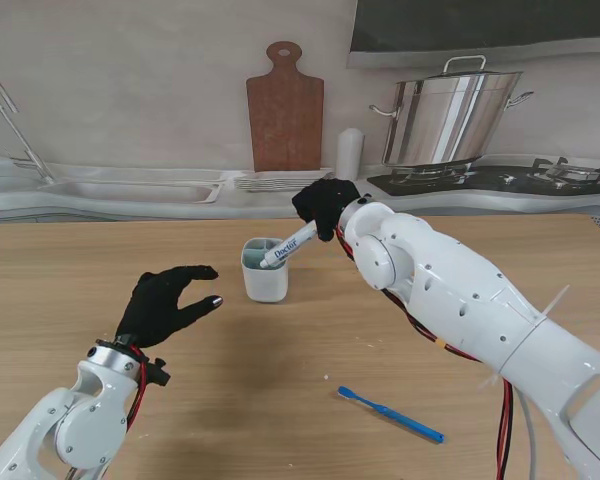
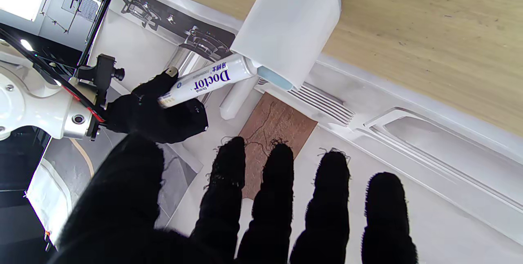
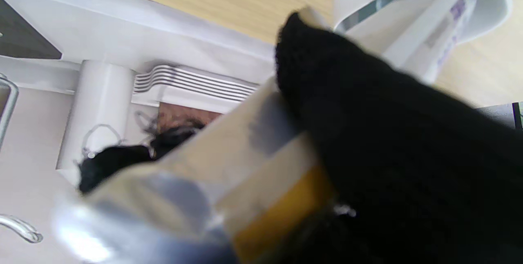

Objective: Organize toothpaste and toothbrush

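The wooden bench [image 1: 100,270] carries everything. The right hand [image 1: 327,205] pinches the tail of a white toothpaste tube [image 1: 288,247] in its fingers [image 2: 165,82], the tube tilted with its cap end inside the white cup [image 1: 265,270]. The left hand [image 1: 163,303] hovers left of the cup, fingers spread, holding nothing. A blue toothbrush [image 1: 390,414] lies flat nearer to me, well apart from the cup.
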Available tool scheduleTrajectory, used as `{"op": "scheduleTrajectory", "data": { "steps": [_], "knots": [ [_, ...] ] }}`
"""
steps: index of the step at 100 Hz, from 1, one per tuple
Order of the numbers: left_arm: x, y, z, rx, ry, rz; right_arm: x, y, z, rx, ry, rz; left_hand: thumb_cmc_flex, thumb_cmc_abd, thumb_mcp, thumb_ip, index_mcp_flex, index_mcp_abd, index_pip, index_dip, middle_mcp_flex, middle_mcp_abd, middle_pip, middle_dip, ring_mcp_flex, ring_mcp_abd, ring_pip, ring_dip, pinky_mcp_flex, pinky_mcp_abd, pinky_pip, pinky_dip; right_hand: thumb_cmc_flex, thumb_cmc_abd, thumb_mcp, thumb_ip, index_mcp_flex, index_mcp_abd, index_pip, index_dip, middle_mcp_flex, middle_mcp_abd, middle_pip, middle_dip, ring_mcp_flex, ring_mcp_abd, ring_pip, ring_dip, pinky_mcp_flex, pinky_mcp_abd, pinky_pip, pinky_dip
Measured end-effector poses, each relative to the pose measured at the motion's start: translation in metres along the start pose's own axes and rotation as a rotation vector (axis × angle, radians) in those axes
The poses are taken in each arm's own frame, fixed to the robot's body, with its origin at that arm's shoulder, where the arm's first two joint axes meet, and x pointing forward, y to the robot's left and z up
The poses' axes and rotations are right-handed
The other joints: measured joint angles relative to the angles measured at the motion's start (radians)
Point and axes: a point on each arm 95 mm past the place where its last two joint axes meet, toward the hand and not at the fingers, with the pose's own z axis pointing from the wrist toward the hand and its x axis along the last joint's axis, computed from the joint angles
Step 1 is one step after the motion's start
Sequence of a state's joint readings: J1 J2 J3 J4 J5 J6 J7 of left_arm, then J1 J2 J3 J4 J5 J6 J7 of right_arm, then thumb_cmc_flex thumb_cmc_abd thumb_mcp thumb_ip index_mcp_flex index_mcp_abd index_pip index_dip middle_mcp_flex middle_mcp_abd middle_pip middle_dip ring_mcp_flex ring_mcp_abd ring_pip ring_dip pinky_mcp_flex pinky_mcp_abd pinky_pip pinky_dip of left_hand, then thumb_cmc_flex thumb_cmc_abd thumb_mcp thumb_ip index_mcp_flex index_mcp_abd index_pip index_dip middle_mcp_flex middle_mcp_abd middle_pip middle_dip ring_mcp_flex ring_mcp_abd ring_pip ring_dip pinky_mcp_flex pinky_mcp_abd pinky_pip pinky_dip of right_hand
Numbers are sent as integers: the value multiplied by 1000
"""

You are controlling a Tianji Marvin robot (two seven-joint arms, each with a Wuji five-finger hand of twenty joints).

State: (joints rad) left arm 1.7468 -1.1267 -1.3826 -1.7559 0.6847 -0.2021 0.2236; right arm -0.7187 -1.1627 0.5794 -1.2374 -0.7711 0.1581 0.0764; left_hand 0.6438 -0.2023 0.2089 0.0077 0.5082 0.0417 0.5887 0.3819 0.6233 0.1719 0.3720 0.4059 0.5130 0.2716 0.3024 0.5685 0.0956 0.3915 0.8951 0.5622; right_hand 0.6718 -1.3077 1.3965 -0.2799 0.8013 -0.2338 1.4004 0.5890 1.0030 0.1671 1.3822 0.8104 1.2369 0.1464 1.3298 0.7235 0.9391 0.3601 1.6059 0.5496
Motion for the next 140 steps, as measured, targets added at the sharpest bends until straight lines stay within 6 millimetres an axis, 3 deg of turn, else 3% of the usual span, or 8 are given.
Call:
{"op": "scheduleTrajectory", "data": {
  "steps": [14, 30, 61, 107, 140],
  "knots": [
    [0, 1, -1, -2, -2, 0, 2, -1, 0, 9, 4, -2, 0, 0, 0, 0, 0, 0, 2, 0, 0, 0, 0, 0, 0, 0, 0, 0, 0, 0, 0, 0, 0, 0, 7, -8, -16, -1, 3, -58, -30, 14, -15, -16, 0, 0, 0, -12, 5, -7, 9, -1],
    [0, 1, -1, -4, -2, 2, 7, -1, 2, 14, 16, 7, 0, 4, 0, 0, 0, 0, 5, 0, 0, 0, 0, 0, 0, 0, 0, 0, 0, 0, 0, 0, 0, 2, 18, -8, -51, -2, 3, -154, -90, 50, -62, -94, 1, -1, 0, -22, 14, -18, 17, -5],
    [-1, 1, -2, -8, -2, 1, 19, 2, 5, 5, 40, 51, 0, 4, -10, 0, 0, 0, 6, 0, 0, 0, 0, 0, 1, 0, 0, 0, 0, 0, 0, 4, 0, 35, 18, -8, -66, 16, -2, -272, -136, 83, -107, -174, 1, -1, -75, -114, -15, -22, -40, -37],
    [-3, 1, -4, -10, -5, 2, 40, 0, 10, -3, 100, 77, 0, 4, -10, 0, 1, 0, 6, 0, 1, 0, 0, 0, 2, 0, 7, 0, 0, 3, 0, 4, 0, 115, 18, -8, -90, 38, -25, -300, -150, 86, -134, -242, -26, 0, -144, -130, -62, -12, -93, -54],
    [-3, 1, -4, -12, -3, 2, 48, -4, 14, 15, 132, 77, 0, 4, -10, 0, 1, 0, 7, 0, 1, 0, 0, 0, 19, 0, 10, 0, 5, 3, 0, 5, 0, 126, 38, -8, -87, 74, -133, -312, -149, 86, -221, -374, -35, 29, -197, -190, -78, 12, -115, -66]
  ]
}}
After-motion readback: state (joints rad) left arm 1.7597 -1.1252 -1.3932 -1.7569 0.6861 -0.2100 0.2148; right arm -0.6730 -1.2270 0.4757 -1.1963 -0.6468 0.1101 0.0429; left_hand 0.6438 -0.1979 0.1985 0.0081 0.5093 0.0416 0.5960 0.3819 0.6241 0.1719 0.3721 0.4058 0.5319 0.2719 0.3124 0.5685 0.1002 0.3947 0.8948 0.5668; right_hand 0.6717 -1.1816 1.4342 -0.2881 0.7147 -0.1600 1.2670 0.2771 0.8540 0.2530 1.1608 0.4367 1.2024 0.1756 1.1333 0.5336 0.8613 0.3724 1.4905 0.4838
